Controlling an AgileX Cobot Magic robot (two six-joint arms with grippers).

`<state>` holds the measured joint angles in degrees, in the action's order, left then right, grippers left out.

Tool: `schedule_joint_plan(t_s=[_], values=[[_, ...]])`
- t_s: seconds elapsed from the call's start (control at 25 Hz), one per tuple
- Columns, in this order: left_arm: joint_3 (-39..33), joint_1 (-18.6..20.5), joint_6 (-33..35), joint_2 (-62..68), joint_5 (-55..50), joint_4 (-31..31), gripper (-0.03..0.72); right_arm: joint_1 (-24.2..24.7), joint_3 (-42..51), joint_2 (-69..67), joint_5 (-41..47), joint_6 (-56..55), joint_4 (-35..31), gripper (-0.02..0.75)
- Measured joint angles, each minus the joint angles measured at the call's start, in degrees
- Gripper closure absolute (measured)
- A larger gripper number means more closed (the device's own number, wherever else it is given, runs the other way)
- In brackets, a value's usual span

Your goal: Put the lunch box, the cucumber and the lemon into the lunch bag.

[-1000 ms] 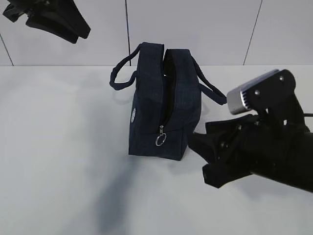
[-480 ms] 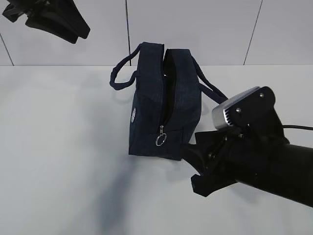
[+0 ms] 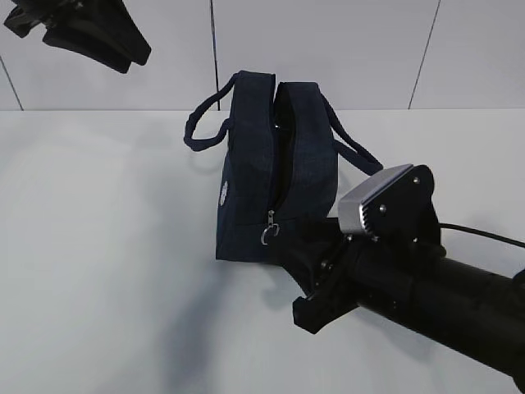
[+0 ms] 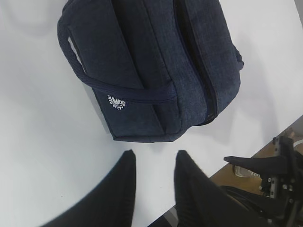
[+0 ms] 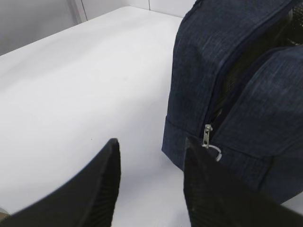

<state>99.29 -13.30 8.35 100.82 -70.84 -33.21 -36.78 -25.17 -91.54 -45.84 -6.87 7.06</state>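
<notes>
The navy lunch bag (image 3: 275, 168) stands upright mid-table, its top zipper parted in a dark slit and the silver ring pull (image 3: 269, 234) hanging at the near end. My right gripper (image 3: 294, 279) is open, low at that near end. In the right wrist view the right gripper (image 5: 151, 142) holds nothing, and one fingertip (image 5: 194, 151) sits just beside the zipper pull (image 5: 208, 136) on the lunch bag (image 5: 236, 85). My left gripper (image 3: 131, 56) hangs high at the back left. From its wrist camera the left gripper (image 4: 154, 158) is open and empty above the lunch bag (image 4: 156, 66). Lunch box, cucumber and lemon are out of view.
The bag's two loop handles (image 3: 205, 123) stick out to either side. The white table (image 3: 98, 246) meets a tiled wall behind. In the left wrist view the table's edge (image 4: 246, 158) drops to a brown floor, with the right arm (image 4: 270, 165) there.
My right gripper has moved left and slightly down, toward the near end of the bag and its zipper pull. The left gripper and the bag have not moved.
</notes>
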Motion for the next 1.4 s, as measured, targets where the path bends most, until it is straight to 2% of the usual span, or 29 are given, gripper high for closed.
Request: schedule_joint_plan(t_s=[0.24,0.52,0.84,1.4], values=[[0.0,0.0,0.0,0.0,0.0,0.0,0.491,0.0,0.0,-5.6,-5.9,0.0,-0.1,0.408],[0.0,0.0,-0.2,0.0,0.0,0.0,0.491,0.0,0.0,-10.6,-8.1,0.8,-6.4,0.408],[0.0,0.0,-0.2,0.0,0.0,0.0,0.491,0.0,-0.1,-15.1,-12.8,1.4,-5.2,0.408],[0.0,0.0,-0.2,0.0,0.0,0.0,0.491,0.0,-4.9,-20.2,-13.2,1.6,-5.2,0.408]])
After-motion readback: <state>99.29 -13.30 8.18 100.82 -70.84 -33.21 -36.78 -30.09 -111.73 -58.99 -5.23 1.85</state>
